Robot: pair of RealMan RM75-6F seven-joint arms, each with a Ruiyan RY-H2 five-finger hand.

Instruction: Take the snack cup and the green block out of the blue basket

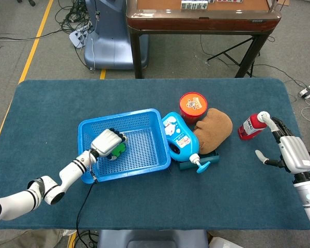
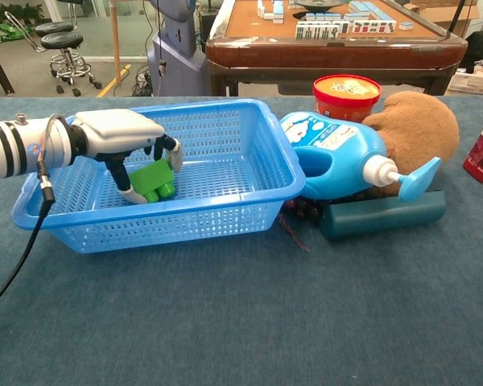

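Green block (image 2: 154, 178) lies on the floor of the blue basket (image 2: 249, 195), toward its 9 o'clock side, and the left hand (image 2: 127, 137) closes its fingers around it, thumb at the near face and fingers at the far face. Whether the block is lifted off the mesh cannot be told. The basket rests on the blue counter (image 1: 144, 206). Just at its 3 o'clock edge lies a blue detergent bottle (image 1: 179, 137), touching a brown plush toy (image 1: 215, 128). The snack cup (image 1: 192, 105) stands outside the basket, at the plush toy's 11 o'clock. At far 3 o'clock, a red bottle (image 1: 249, 126) stands beside the right hand (image 1: 288, 151), which is spread wide and holds nothing.
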